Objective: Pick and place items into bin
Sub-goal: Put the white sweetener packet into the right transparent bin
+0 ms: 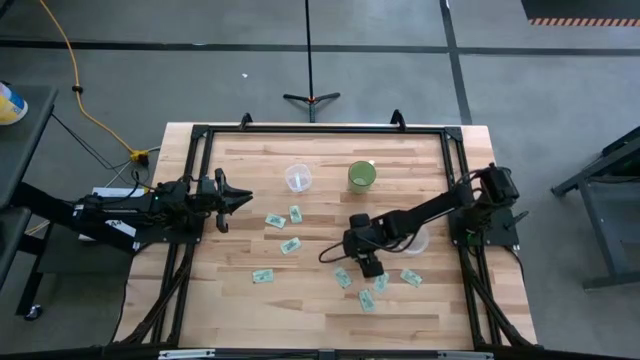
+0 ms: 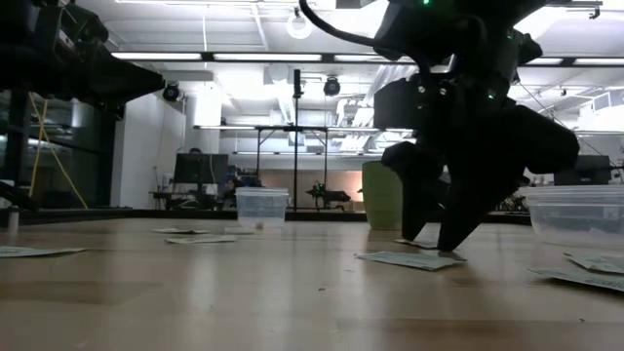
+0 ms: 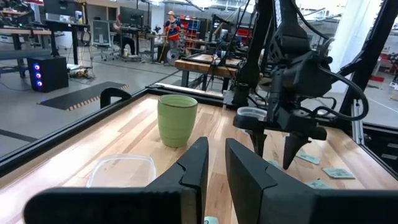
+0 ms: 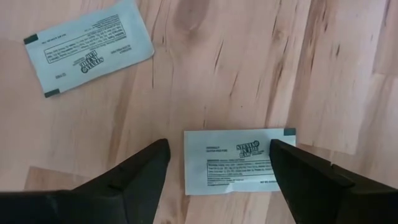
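Note:
Several pale green and white packets lie flat on the wooden table [image 1: 320,320]. My right gripper [image 4: 217,155] points down, open, near the table's near-right part [image 1: 370,266]. Its fingers stand at the two short ends of one packet [image 4: 239,160], low over the wood as the low view [image 2: 434,239] shows. A second packet [image 4: 87,46] lies close by. My left gripper [image 1: 245,198] hovers level at the table's left side, open by a narrow gap [image 3: 216,165], touching nothing. My right gripper comes from above with its fingers along the packet's length, one fingertip [image 4: 155,158] just off one short end and the other [image 4: 280,152] over the opposite end [image 4: 287,134]. Whether they touch the packet, which lies flat on the table, I cannot tell.
A clear plastic container [image 1: 298,177] and a green cup [image 1: 362,176] stand toward the far edge. Another clear container [image 1: 418,240] sits under the right arm. More packets lie at the table's middle [image 1: 290,245] and near-right [image 1: 411,277]. A black frame rims the table.

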Controlling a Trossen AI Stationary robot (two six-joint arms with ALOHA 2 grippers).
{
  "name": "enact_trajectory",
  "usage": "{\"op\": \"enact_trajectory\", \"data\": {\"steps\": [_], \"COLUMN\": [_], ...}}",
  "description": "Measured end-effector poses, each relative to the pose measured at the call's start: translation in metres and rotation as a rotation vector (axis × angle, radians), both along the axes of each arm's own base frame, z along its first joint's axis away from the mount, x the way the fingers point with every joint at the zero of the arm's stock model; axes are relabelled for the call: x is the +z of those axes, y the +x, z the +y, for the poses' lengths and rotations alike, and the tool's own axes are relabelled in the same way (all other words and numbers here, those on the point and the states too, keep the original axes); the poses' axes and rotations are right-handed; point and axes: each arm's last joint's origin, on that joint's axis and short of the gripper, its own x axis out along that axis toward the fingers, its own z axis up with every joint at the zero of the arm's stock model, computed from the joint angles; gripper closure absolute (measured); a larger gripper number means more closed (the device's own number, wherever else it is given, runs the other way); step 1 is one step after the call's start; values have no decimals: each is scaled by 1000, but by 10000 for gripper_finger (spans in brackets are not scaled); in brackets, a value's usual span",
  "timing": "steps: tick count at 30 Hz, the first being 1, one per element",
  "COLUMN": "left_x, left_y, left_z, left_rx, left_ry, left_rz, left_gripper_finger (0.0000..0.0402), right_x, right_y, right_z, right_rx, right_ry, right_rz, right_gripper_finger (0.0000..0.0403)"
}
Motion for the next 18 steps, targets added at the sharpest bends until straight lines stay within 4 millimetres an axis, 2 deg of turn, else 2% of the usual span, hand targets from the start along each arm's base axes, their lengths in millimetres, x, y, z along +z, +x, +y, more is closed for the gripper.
{"op": "enact_trajectory", "data": {"steps": [6, 18], "left_x": [0, 0], "left_y": [0, 0], "left_z": [0, 0], "left_rx": [0, 0], "left_ry": [0, 0], "left_rz": [0, 0], "left_gripper_finger": [309, 309], "right_x": [-1, -3], "right_y": [1, -1], "right_z": [-7, -7], "right_rx": [-6, -13], "right_ry": [38, 51], "right_rz": [18, 42], "right_gripper_finger": [141, 257]}}
